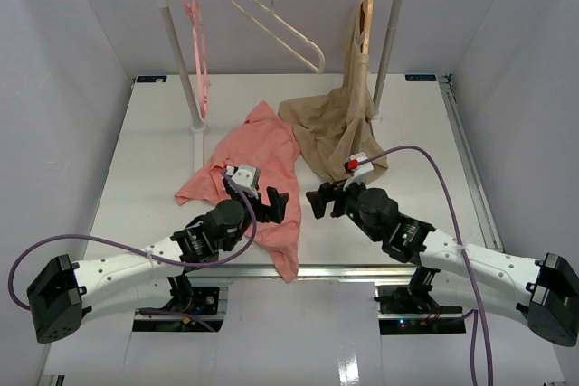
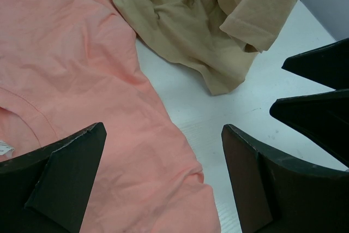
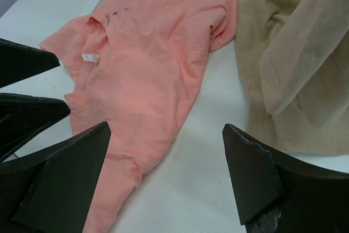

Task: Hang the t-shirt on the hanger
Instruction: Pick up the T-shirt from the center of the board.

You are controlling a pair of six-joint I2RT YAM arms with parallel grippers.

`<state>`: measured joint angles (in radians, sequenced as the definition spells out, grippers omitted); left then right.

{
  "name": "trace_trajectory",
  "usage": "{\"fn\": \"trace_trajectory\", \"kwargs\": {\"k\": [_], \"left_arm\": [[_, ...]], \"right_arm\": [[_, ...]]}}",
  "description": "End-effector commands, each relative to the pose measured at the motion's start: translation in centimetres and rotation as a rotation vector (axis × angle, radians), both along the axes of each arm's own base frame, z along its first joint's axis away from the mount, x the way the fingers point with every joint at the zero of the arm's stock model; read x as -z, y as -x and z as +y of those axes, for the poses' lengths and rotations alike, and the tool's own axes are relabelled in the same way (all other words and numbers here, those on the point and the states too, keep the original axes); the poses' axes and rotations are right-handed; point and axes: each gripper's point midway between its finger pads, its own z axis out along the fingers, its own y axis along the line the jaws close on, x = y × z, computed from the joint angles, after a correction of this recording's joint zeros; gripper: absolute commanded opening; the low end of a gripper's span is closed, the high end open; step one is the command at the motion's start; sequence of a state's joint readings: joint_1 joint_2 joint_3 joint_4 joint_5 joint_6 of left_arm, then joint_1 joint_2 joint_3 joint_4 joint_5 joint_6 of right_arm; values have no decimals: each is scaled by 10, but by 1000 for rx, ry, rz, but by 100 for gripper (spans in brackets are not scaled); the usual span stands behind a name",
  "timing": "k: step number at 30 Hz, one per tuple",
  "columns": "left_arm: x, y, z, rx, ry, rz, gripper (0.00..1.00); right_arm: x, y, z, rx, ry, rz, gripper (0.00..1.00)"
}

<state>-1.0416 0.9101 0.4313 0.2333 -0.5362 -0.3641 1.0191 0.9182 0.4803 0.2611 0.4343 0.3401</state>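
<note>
The salmon-pink t-shirt [image 1: 253, 164] lies crumpled on the white table, its lower end hanging over the near edge. The cream-white hanger [image 1: 282, 32] hangs by its silver hook from the rail at the back, bare. My left gripper [image 1: 274, 203] hovers open over the t-shirt's right edge [image 2: 82, 80], nothing between its fingers [image 2: 65, 178]. My right gripper [image 1: 318, 201] stands open just to the right of the t-shirt [image 3: 147, 64], above bare table, and faces the left gripper. Both hold nothing.
A beige garment [image 1: 336, 128] hangs from a brown wooden hanger [image 1: 365, 17] at the rail's right end and pools on the table [image 2: 196, 20], touching the t-shirt's sleeve. A pink hanger [image 1: 195, 42] hangs at the left end. The rack's posts [image 1: 387, 42] stand on the table.
</note>
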Motion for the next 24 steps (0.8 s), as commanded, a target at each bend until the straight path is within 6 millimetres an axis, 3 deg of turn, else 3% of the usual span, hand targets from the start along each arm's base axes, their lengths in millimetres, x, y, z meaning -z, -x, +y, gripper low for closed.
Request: {"fn": "trace_trajectory", "kwargs": {"k": [1, 8, 10, 12, 19, 24], "left_arm": [[-14, -3, 7, -32, 34, -28, 98], [-31, -6, 51, -209, 131, -88, 97], [-33, -4, 66, -257, 169, -103, 97], [-45, 0, 74, -260, 230, -133, 97], [-49, 3, 84, -276, 269, -152, 97], [-44, 0, 82, -294, 236, -138, 97]], "right_arm": [[-27, -4, 9, -6, -63, -31, 90], [-23, 5, 34, -140, -25, -32, 92], [-9, 8, 48, -184, 21, 26, 96], [-10, 7, 62, -210, 39, 52, 99], [41, 13, 100, -293, 136, 184, 88], [95, 20, 106, -316, 229, 295, 85]]}}
